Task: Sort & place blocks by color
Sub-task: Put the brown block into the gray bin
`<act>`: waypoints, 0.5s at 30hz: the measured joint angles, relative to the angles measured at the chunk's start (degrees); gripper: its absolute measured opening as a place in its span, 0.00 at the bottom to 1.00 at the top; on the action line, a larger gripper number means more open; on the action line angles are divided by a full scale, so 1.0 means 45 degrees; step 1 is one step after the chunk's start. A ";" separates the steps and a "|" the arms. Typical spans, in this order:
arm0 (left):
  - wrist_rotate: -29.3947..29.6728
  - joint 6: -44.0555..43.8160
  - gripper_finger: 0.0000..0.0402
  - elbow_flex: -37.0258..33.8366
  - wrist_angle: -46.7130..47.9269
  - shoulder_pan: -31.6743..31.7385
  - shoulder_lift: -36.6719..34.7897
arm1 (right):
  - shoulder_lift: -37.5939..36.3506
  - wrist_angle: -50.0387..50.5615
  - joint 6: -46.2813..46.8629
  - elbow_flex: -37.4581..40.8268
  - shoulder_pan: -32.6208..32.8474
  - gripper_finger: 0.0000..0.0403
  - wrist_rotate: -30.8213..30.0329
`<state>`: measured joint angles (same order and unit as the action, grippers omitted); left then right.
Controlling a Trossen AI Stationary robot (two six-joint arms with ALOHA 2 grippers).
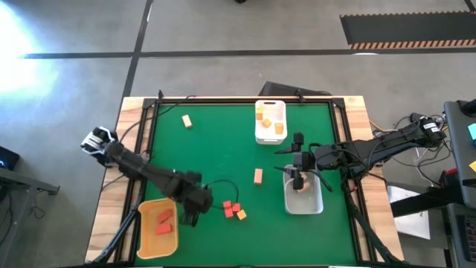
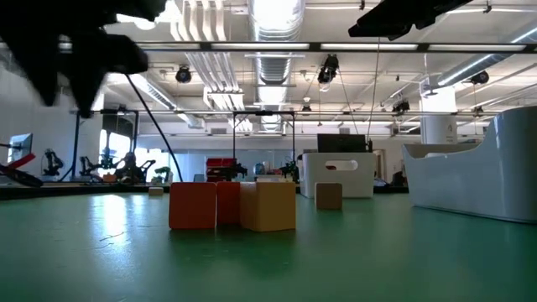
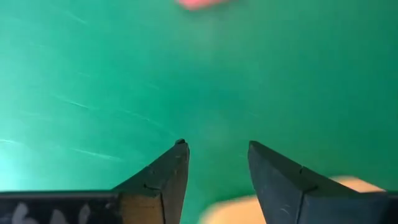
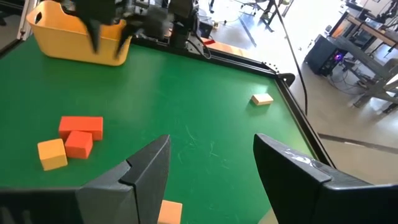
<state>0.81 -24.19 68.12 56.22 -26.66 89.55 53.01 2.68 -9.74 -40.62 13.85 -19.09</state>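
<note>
Two red blocks and an orange one (image 1: 233, 211) lie clustered on the green mat, and show up close in the low view (image 2: 231, 205). One tan block (image 1: 258, 176) rests mid-table and another (image 1: 187, 120) near the far left. My left gripper (image 1: 190, 207) hangs open between the yellow tray (image 1: 145, 242) and the cluster, holding nothing (image 3: 214, 155). The open right gripper (image 1: 297, 177) hovers over the clear tray (image 1: 316, 205), where a pale block (image 1: 303, 187) lies. The right wrist view shows its fingers empty (image 4: 211, 158).
The yellow tray holds red blocks (image 1: 163, 221). A white tray (image 1: 270, 138) at the far middle holds orange-yellow blocks (image 1: 268, 123). A black frame (image 1: 149, 112) borders the mat, with cables along the right side. Open mat lies between the trays.
</note>
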 joint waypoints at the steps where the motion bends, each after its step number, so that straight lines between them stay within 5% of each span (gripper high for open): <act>1: 0.0451 0.0422 0.37 -0.0040 0.0020 0.0340 -0.0152 | 0.0000 -0.0004 -0.0019 0.0000 0.0000 0.54 0.0000; 8: 0.2499 0.1285 0.33 -0.0428 0.0002 0.4357 -0.0891 | 0.0000 -0.0003 -0.0060 0.0005 0.0000 0.54 0.0000; 15: 0.2604 0.2809 0.30 -0.0444 -0.0618 0.9758 -0.0537 | 0.0000 0.0033 -0.0077 0.0005 0.0000 0.54 0.0000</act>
<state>12.53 -11.55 66.13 53.44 17.25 87.13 53.01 2.82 -10.09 -40.60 13.85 -19.09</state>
